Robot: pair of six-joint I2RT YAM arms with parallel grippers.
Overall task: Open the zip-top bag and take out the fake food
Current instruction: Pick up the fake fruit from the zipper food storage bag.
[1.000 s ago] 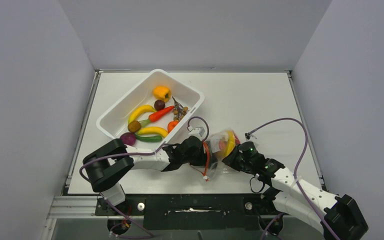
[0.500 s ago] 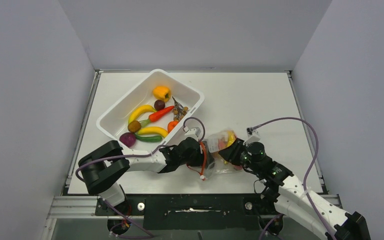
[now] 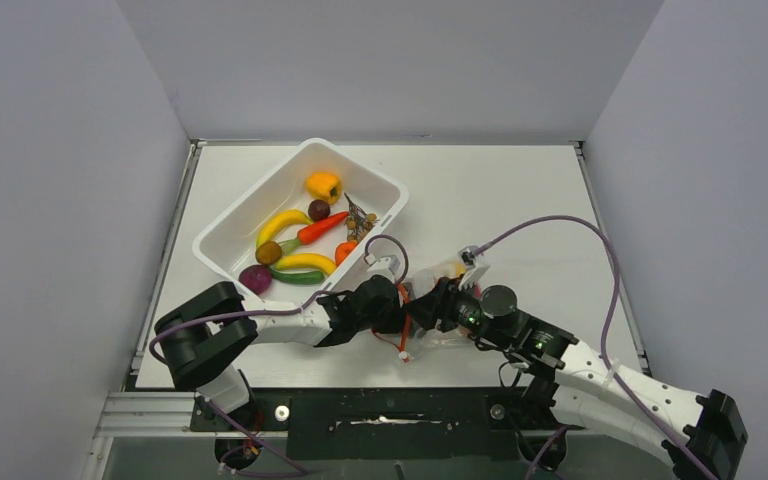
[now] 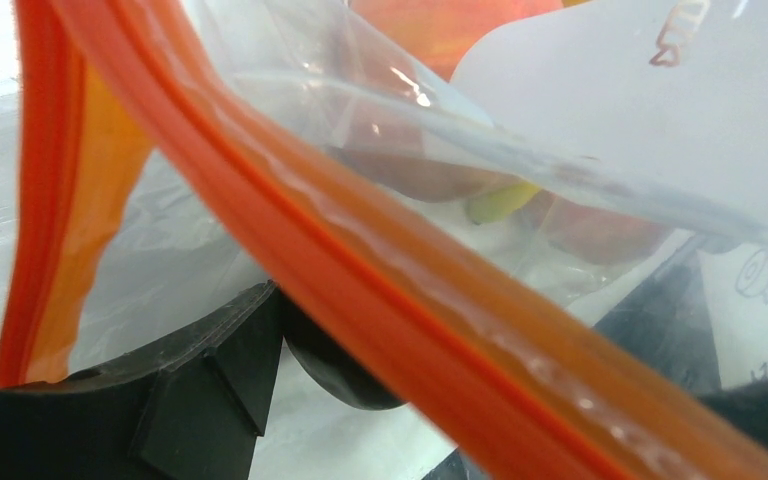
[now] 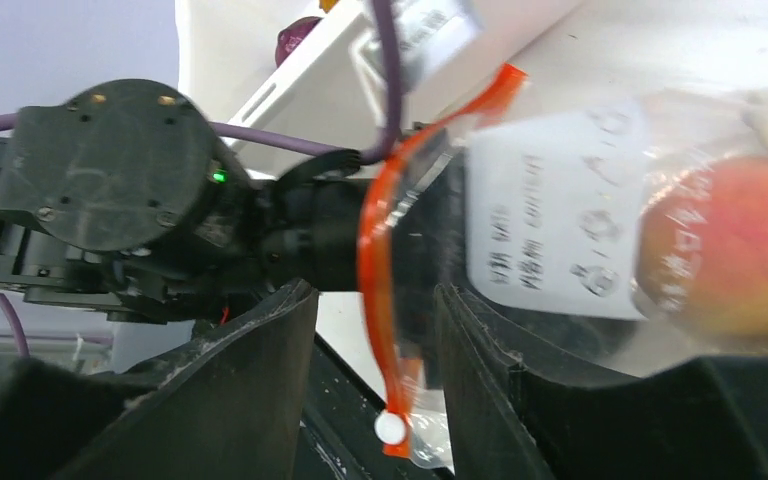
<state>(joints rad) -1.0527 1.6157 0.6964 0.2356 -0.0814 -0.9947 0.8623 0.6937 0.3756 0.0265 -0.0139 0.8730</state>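
In the top view, the zip-top bag (image 3: 438,338) lies on the counter (image 3: 520,210) at the lower centre of the frame, just below and right of the white tub (image 3: 355,160). The left end effector (image 3: 392,300) is at the bag's red zip edge and the right end effector (image 3: 438,303) is over the bag. The tub holds several toy fruits and vegetables.

In the left wrist view, the orange zip strip (image 4: 360,250) crosses the frame from upper left to lower right, very near the lens. A second length of it runs down the left edge, so I judge the mouth to be at least partly parted. One black finger (image 4: 190,390) is at the lower left. I cannot tell whether this end effector pinches the film. Fake food (image 4: 430,175) shows through the plastic.

In the right wrist view, the right jaws stand apart, with the strip between them and not clamped. A peach (image 5: 730,250) at the right is inside the bag. The removing is not done.
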